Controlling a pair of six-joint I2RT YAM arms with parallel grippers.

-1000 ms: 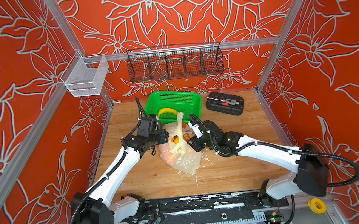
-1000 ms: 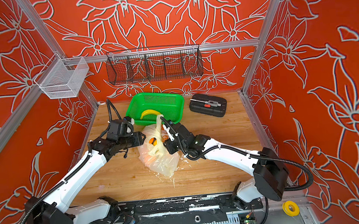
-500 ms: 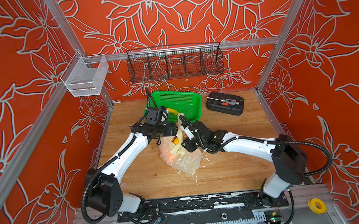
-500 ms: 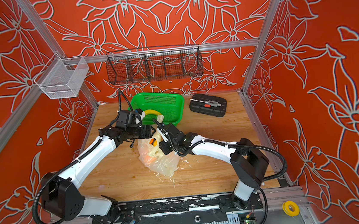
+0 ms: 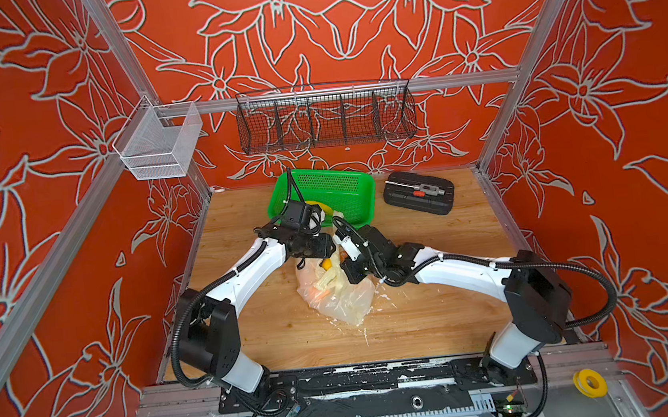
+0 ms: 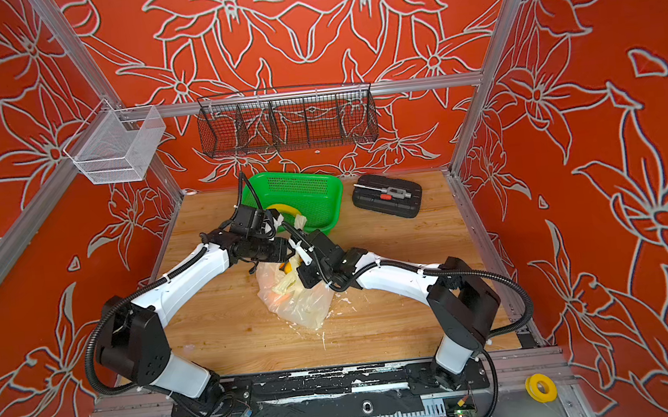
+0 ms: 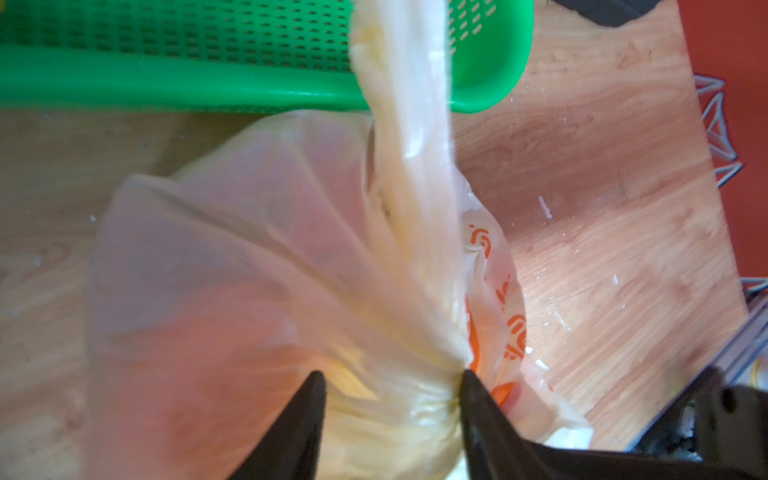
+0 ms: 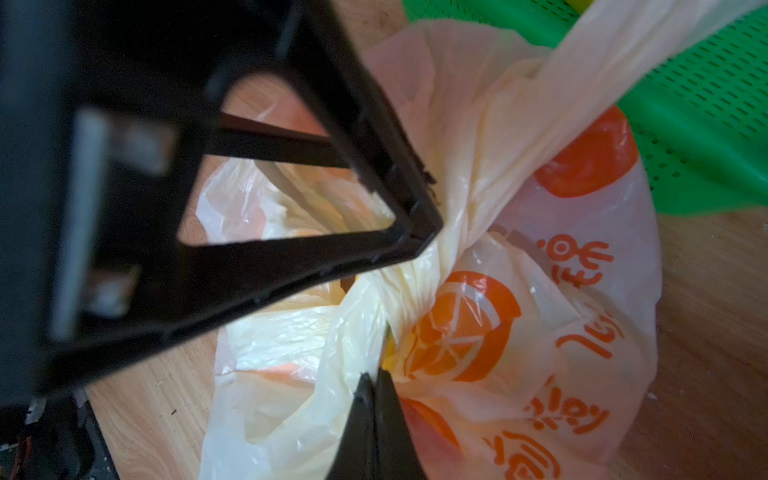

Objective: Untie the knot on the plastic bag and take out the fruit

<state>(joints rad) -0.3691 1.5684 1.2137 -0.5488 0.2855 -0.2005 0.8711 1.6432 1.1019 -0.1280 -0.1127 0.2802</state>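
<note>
Judging the knot [image 8: 453, 249] light, limp, slippery film: pinch close beside the twist, not the tail. It tops the plastic bag [image 5: 341, 296], just in front of the green basket [image 5: 338, 186]. Left gripper [image 7: 389, 374] part-open astride the neck, grip unclear; right gripper [image 8: 376, 382] shut, catch unclear.

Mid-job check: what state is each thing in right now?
knot: tied, twisted
plastic bag: closed, lying on the table
fruit: inside the bag
left claw: open, astride the bag's neck
right claw: shut at a bag fold
green basket: upright, banana inside
</note>
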